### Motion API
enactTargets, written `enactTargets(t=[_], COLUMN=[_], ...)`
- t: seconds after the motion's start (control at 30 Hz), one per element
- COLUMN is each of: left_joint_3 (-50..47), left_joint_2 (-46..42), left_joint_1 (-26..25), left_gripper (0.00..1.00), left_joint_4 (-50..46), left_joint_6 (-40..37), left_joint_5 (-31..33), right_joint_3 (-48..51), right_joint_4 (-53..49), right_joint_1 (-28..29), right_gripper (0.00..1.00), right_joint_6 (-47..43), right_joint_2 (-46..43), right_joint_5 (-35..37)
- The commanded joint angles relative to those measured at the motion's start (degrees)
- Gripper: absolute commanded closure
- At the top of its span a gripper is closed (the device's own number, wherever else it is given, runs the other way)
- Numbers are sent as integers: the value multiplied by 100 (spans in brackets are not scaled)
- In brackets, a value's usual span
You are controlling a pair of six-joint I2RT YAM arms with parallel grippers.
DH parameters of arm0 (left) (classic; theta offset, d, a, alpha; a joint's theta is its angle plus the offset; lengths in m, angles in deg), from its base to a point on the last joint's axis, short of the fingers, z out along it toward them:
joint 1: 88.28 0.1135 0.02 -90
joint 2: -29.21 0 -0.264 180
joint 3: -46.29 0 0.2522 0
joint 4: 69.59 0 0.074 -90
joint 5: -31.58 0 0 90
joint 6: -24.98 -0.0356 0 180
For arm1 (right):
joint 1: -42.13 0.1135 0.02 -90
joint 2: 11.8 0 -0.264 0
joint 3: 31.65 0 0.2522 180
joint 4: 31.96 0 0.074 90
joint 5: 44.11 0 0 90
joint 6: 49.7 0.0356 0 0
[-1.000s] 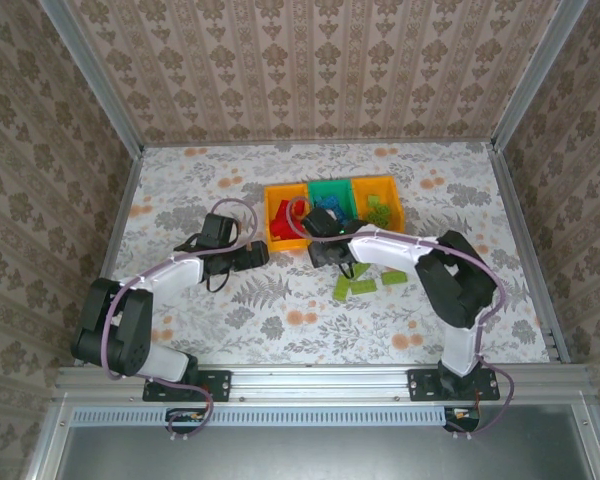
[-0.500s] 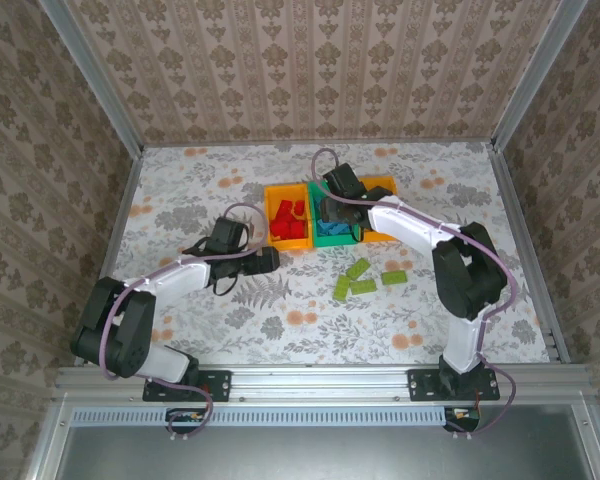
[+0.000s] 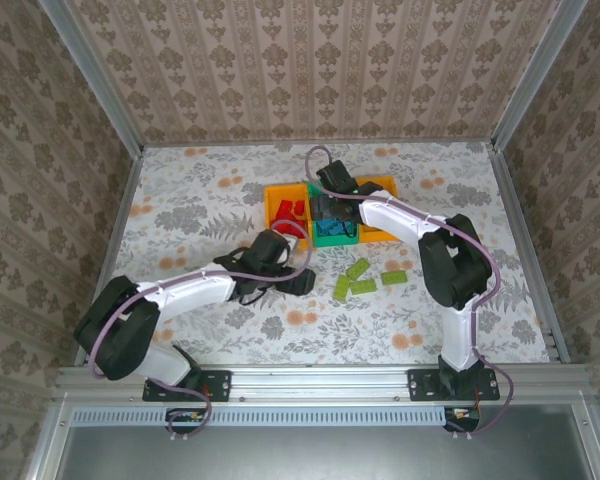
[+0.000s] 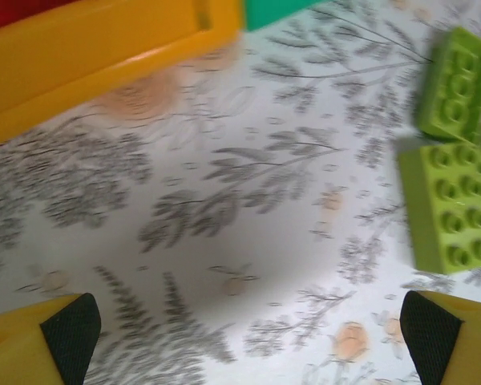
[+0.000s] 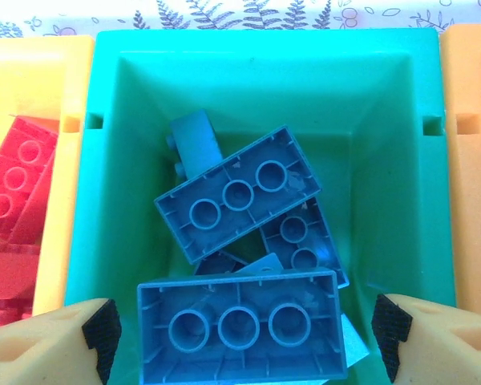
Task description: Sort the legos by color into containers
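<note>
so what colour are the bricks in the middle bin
Blue bricks in the green middle bin; clearest in the right wrist view.

— How many bins (image 3: pixel 271 215) are counted?
— Three: two orange-yellow, one green.
— And lime bricks (image 3: pixel 363 286) on the table (image 3: pixel 180 200)?
— Four are counted.
— And blue bricks (image 5: pixel 236 192) in the green bin (image 5: pixel 256 40)?
— At least five are made out; the lower ones are partly covered.
</note>
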Motion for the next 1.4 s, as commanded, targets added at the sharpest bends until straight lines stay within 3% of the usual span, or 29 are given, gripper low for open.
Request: enactTargets(t=[0.0, 0.3, 0.63, 0.83, 1.1, 1.23, 1.37], left_joint_3=[395, 1569, 2354, 2351, 2304, 2277, 2182], left_joint_2=[312, 1723, 2561, 2585, 2581, 2568, 2511], left_joint_1=[-451, -1242, -1468, -1468, -1470, -1469, -1463], left_gripper=[0, 7, 18, 41, 46, 59, 61], left_joint_4=[-99, -484, -974, -1008, -1063, -1070, -1064], left_joint_6=[-150, 224, 277, 302, 302, 306, 334], left_joint_5=[229, 337, 397, 437, 492, 493, 590], right_joint_3=[285, 1548, 2999, 3051, 2780, 2463, 2408], right_joint_4=[16, 277, 460, 692, 1138, 1140, 1208], right_joint_1=[-21, -352, -1649, -2058, -2181, -2217, -2217], right_gripper=[14, 10, 8, 16, 24, 33, 48], right_joint_6=[164, 278, 288, -110, -363, -434, -365], right_joint_2=[-624, -2019, -3129, -2706, -1851, -1496, -1456], right_joint_5=[-83, 352, 149, -528, -773, -990, -1194])
